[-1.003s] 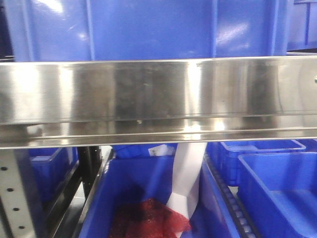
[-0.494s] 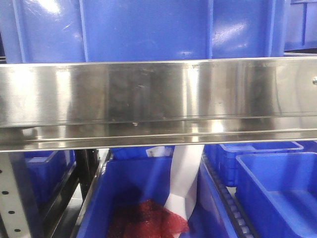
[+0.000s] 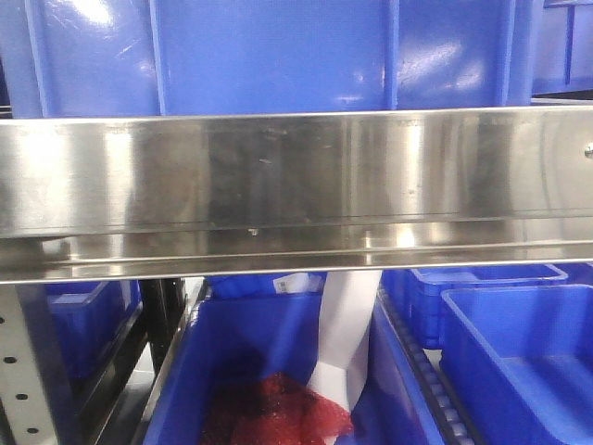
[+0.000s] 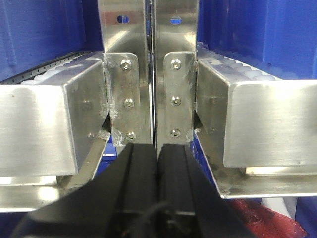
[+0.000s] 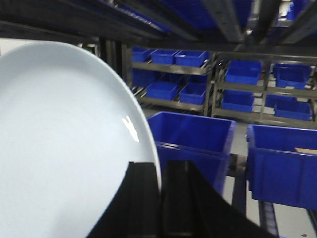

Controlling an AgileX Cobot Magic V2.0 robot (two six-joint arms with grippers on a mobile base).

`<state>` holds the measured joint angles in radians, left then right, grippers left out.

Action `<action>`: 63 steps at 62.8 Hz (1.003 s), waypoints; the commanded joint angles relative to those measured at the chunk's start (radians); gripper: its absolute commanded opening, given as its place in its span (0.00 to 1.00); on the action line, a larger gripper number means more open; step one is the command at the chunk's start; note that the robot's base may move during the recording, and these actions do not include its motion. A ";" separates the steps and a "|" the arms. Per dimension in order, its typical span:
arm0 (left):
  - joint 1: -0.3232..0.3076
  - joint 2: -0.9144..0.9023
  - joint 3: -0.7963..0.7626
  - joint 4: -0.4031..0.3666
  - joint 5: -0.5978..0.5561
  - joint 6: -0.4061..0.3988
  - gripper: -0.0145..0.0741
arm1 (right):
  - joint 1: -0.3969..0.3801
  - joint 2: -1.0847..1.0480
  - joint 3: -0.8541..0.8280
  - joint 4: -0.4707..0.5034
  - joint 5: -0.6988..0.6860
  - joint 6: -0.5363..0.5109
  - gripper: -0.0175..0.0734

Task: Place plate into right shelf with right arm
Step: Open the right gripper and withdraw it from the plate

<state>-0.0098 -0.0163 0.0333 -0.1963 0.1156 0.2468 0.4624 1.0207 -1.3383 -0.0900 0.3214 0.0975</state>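
In the right wrist view my right gripper (image 5: 160,171) is shut on the rim of the white plate (image 5: 59,148), which fills the left half of that view, held on edge. The right shelf shows in the front view as a long shiny steel rail (image 3: 296,185) with blue crates above and below it. In the left wrist view my left gripper (image 4: 157,148) is shut and empty, close in front of two steel uprights (image 4: 148,74) of the rack. Neither gripper nor the plate shows in the front view.
A big blue crate (image 3: 278,56) sits on the rail. Below it, a blue crate (image 3: 278,371) holds red mesh (image 3: 278,413) and a white strip (image 3: 347,334); another crate (image 3: 519,362) stands right. Blue crates (image 5: 190,139) and racks lie ahead of the right gripper.
The front view shifted slightly between one second and half a second ago, sliding the crate and rail a little left. Since then nothing has visibly moved.
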 commanded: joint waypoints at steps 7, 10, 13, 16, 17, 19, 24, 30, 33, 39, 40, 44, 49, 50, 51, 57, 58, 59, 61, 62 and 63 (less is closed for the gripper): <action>-0.003 -0.010 0.008 -0.004 -0.083 -0.002 0.11 | 0.038 0.231 -0.194 -0.003 -0.072 -0.021 0.25; -0.003 -0.010 0.008 -0.004 -0.083 -0.002 0.11 | 0.038 0.285 -0.230 -0.003 -0.078 -0.021 0.25; -0.003 -0.010 0.008 -0.004 -0.083 -0.002 0.11 | 0.038 0.344 -0.257 -0.003 -0.079 -0.021 0.25; -0.003 -0.010 0.008 -0.004 -0.083 -0.002 0.11 | 0.038 0.391 -0.280 -0.003 -0.081 -0.021 0.25; -0.003 -0.010 0.008 -0.004 -0.083 -0.002 0.11 | 0.038 0.406 -0.290 -0.004 -0.082 -0.021 0.25; -0.003 -0.010 0.008 -0.004 -0.083 -0.002 0.11 | 0.038 0.434 -0.302 -0.004 -0.082 -0.021 0.25; -0.003 -0.010 0.008 -0.004 -0.083 -0.002 0.11 | 0.038 0.501 -0.321 -0.004 -0.081 -0.021 0.25; -0.003 -0.010 0.008 -0.004 -0.083 -0.002 0.11 | 0.038 0.558 -0.327 -0.004 -0.083 -0.021 0.25; -0.003 -0.010 0.008 -0.004 -0.083 -0.002 0.11 | 0.038 0.577 -0.327 -0.004 -0.082 -0.021 0.25; -0.003 -0.010 0.008 -0.004 -0.083 -0.002 0.11 | 0.036 0.606 -0.327 -0.004 -0.076 -0.021 0.25; -0.003 -0.010 0.008 -0.004 -0.083 -0.002 0.11 | 0.036 0.607 -0.327 -0.004 -0.074 -0.021 0.25; -0.003 -0.010 0.008 -0.004 -0.083 -0.002 0.11 | 0.036 0.615 -0.327 -0.004 -0.070 -0.021 0.26; -0.003 -0.010 0.008 -0.004 -0.083 -0.002 0.11 | 0.036 0.615 -0.327 -0.004 -0.062 -0.021 0.32; -0.003 -0.010 0.008 -0.004 -0.083 -0.002 0.11 | 0.036 0.615 -0.327 -0.004 -0.059 -0.021 0.36; -0.003 -0.010 0.008 -0.004 -0.083 -0.002 0.11 | 0.036 0.615 -0.327 -0.004 -0.058 -0.021 0.38; -0.003 -0.010 0.008 -0.004 -0.083 -0.002 0.11 | 0.036 0.615 -0.332 -0.004 -0.038 -0.021 0.61; -0.003 -0.010 0.008 -0.004 -0.083 -0.002 0.11 | 0.036 0.615 -0.335 -0.004 -0.031 -0.021 0.65; -0.003 -0.010 0.008 -0.004 -0.083 -0.002 0.11 | 0.036 0.615 -0.337 -0.004 -0.025 -0.021 0.70; -0.003 -0.010 0.008 -0.004 -0.083 -0.002 0.11 | 0.036 0.613 -0.340 -0.004 -0.017 -0.021 0.76; -0.003 -0.010 0.008 -0.004 -0.083 -0.002 0.11 | 0.036 0.611 -0.341 -0.004 -0.014 -0.021 0.78; -0.003 -0.010 0.008 -0.004 -0.083 -0.002 0.11 | 0.036 0.610 -0.342 -0.004 -0.012 -0.021 0.80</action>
<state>-0.0098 -0.0163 0.0333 -0.1963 0.1163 0.2468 0.5021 1.6897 -1.6321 -0.0883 0.3668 0.0825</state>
